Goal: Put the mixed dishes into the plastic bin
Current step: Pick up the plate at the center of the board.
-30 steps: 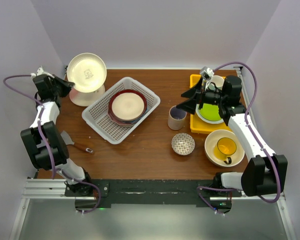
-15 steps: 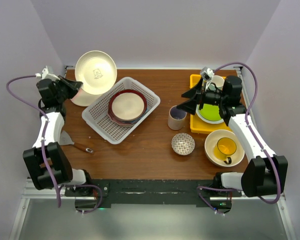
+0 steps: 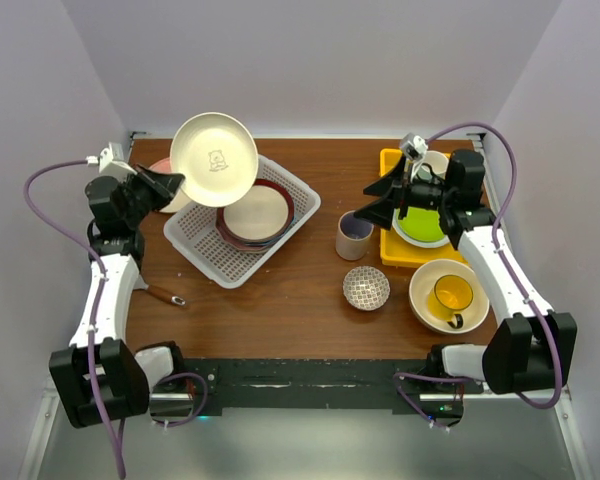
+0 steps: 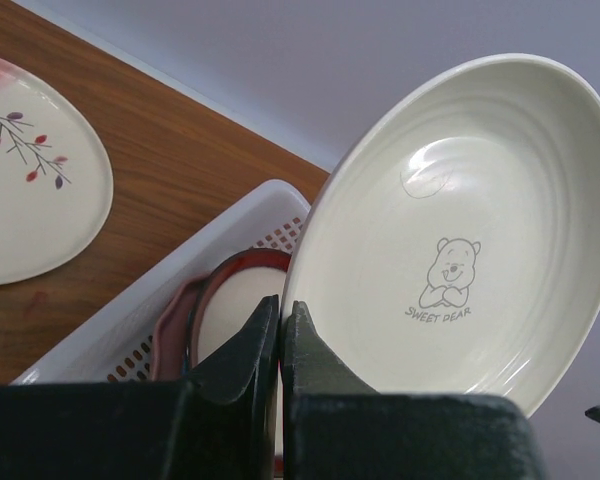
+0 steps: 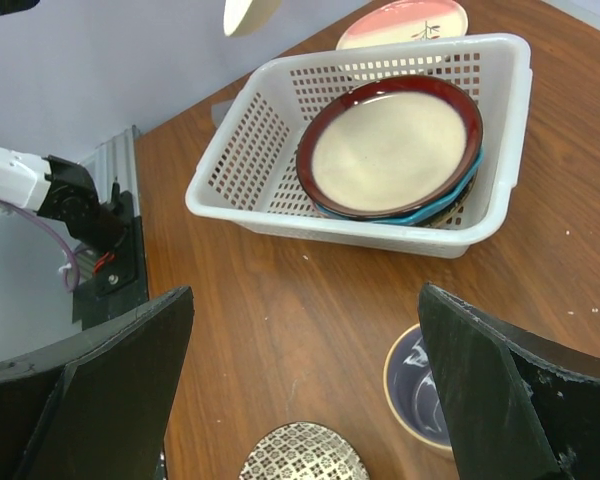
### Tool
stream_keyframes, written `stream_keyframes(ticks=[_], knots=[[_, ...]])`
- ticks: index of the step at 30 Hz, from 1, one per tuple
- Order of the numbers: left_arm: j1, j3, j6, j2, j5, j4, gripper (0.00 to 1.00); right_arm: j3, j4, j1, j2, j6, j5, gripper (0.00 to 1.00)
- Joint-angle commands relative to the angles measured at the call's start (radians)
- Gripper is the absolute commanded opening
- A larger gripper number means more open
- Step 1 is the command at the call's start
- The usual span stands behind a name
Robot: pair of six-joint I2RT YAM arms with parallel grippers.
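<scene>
Left gripper [image 4: 280, 318] is pinched on the lower rim of 1 cream plate [image 3: 214, 159], held tilted in the air above the far left corner of the plastic bin [image 3: 193, 243]. The bin holds a plate stack [image 3: 255, 212], red-rimmed plate uppermost. Right gripper [image 3: 373, 202] hangs spread wide near the beige mug [image 3: 354, 236].

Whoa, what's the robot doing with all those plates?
It's tidying dishes into the white bin. The left hand pinches the rim of a cream plate with a little bear on it and holds it tilted in the air by the bin's far left corner. A stack of plates already sits in the bin. The right hand is open and empty, hanging by the beige mug. A pink-and-cream plate lies on the table beside the bin.
</scene>
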Motion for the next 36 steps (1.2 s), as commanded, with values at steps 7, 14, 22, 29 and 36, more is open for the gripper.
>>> stream_keyframes(ticks=[7,14,22,29,36], knots=[[-0.055,-0.079,0.017,-0.136,0.038,0.022,0.00,0.161,-0.187,0.014,0.026,-0.121,-0.017,0.98],[-0.086,-0.119,0.058,-0.196,0.049,-0.005,0.00,0.249,-0.324,0.072,0.049,-0.184,0.048,0.98],[-0.119,-0.140,0.086,-0.241,0.041,-0.028,0.00,0.339,-0.460,0.176,0.087,-0.253,0.167,0.98],[-0.162,-0.174,0.097,-0.268,0.028,-0.028,0.00,0.384,-0.552,0.238,0.099,-0.292,0.240,0.98],[-0.256,-0.177,0.117,-0.281,-0.029,-0.040,0.00,0.381,-0.583,0.250,0.092,-0.293,0.290,0.98]])
